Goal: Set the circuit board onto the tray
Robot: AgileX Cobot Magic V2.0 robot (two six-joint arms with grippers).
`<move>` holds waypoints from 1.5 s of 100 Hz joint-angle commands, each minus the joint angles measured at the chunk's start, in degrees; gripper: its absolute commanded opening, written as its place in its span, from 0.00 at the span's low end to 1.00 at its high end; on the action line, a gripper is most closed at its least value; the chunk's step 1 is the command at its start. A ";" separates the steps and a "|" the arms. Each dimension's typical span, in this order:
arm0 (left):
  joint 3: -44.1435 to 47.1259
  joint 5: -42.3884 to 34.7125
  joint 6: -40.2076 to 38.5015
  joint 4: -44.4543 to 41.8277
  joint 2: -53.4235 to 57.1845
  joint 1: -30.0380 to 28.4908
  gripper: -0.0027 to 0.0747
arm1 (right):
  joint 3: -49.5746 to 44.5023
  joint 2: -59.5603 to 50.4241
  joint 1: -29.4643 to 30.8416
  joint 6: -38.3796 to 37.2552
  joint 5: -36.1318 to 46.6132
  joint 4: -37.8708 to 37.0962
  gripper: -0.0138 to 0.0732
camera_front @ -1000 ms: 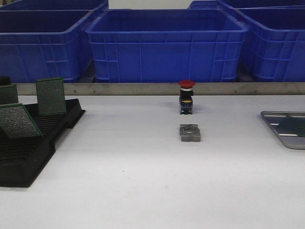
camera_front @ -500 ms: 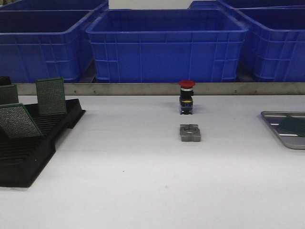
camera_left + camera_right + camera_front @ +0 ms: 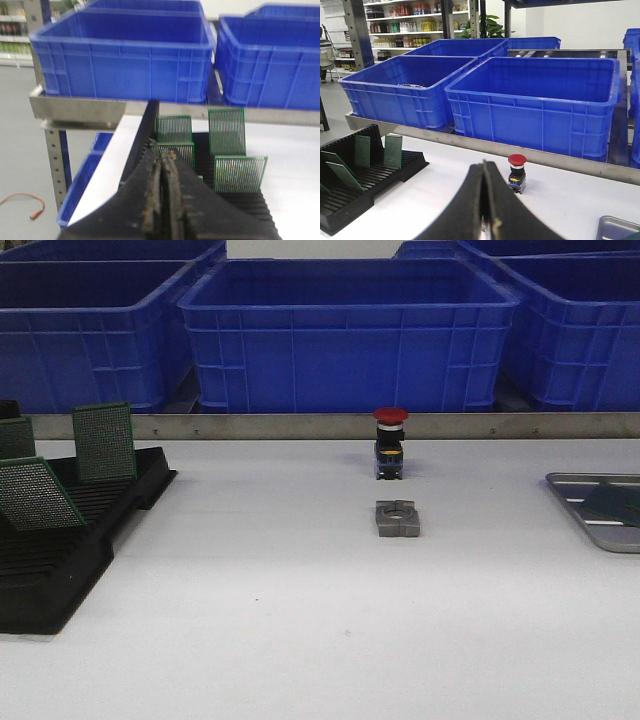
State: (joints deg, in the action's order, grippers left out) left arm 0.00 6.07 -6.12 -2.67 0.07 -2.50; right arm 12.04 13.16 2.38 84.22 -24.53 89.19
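The silver-grey tray (image 3: 572, 480) lies at the table's right edge, cut off by the frame; a dark green circuit board (image 3: 614, 502) lies flat on it. Its corner also shows in the right wrist view (image 3: 615, 226). Several green circuit boards (image 3: 104, 440) stand in the black slotted rack (image 3: 60, 555) at the left. The left wrist view shows them close up (image 3: 227, 131). My left gripper (image 3: 162, 154) is shut and empty just before the rack (image 3: 250, 210). My right gripper (image 3: 484, 167) is shut and empty above the table. Neither gripper shows in the front view.
A red-capped push button (image 3: 390, 442) stands mid-table with a grey block (image 3: 397, 519) in front of it. Big blue bins (image 3: 345, 335) sit behind a metal rail (image 3: 300, 426) at the back. The left table edge drops off beside the rack (image 3: 107, 167).
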 commanded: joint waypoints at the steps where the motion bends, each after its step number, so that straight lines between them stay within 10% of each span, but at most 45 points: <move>1: 2.86 -0.71 -0.67 -0.83 2.07 -0.16 0.01 | 1.52 0.29 -0.01 0.20 -0.47 1.83 0.09; 96: 2.75 -0.88 -0.67 -0.42 1.95 -0.16 0.01 | 1.52 0.46 -0.01 0.26 -0.82 1.77 0.09; 132: 2.75 -0.88 -0.67 -0.42 1.95 -0.16 0.01 | 1.52 0.46 -3.38 0.26 11.95 2.39 0.09; 150: 2.75 -0.88 -0.67 -0.42 1.95 -0.16 0.01 | 1.45 0.46 -3.38 -13.56 24.53 -17.76 0.09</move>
State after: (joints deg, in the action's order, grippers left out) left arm 0.00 9.98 -6.13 -3.48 0.27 -2.54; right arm 12.04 13.16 -1.00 79.07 -6.77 81.65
